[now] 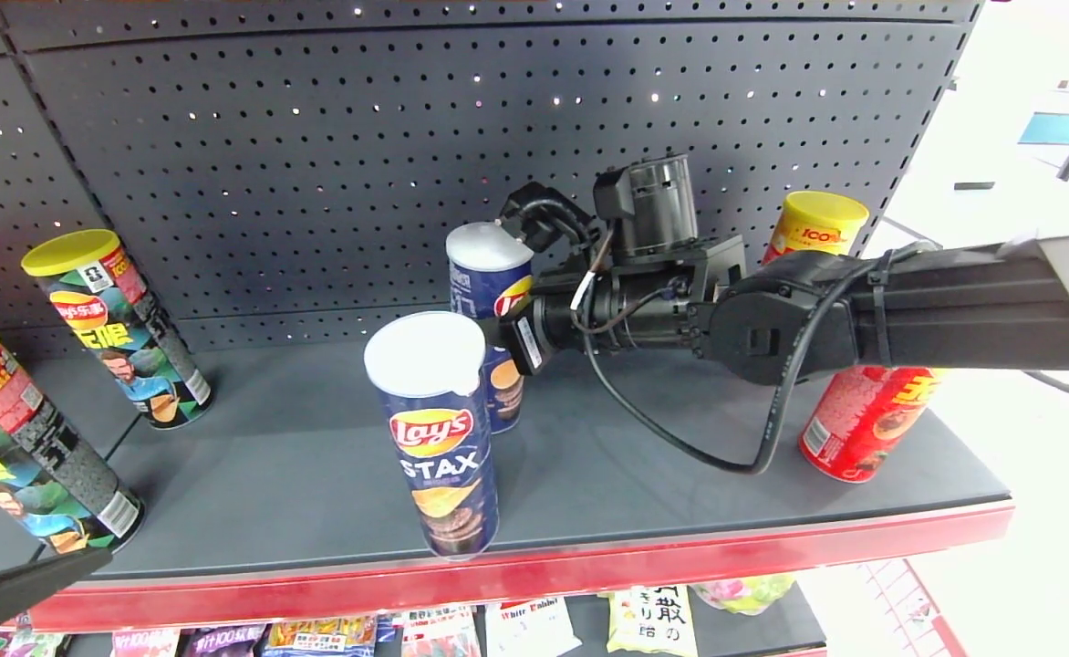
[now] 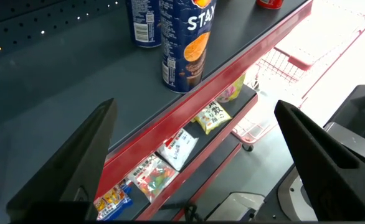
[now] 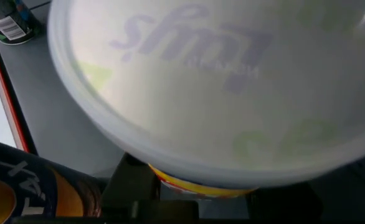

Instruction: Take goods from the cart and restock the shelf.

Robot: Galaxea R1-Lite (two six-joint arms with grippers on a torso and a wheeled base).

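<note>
Item: rear can, blue with a white lid, upright at the centre of the head frame, its base on the shelf near the back panel. Held by: my right gripper, which comes in from the right of the frame and is clamped on the can's side about mid-height. Lower centre, just ahead: front can, same kind, upright near the shelf's red lip; whether it touches the rear can I cannot tell. Right of frame: red can, partly behind my arm. Left gripper: fingers spread wide, nothing between them, at the lower left of the head frame by the shelf's front edge. Step in hand, as I judge: setting the rear can in place. Next move calls for: opening the right fingers, then drawing back to the right without knocking the front can or red can, before going to the cart for more.
</note>
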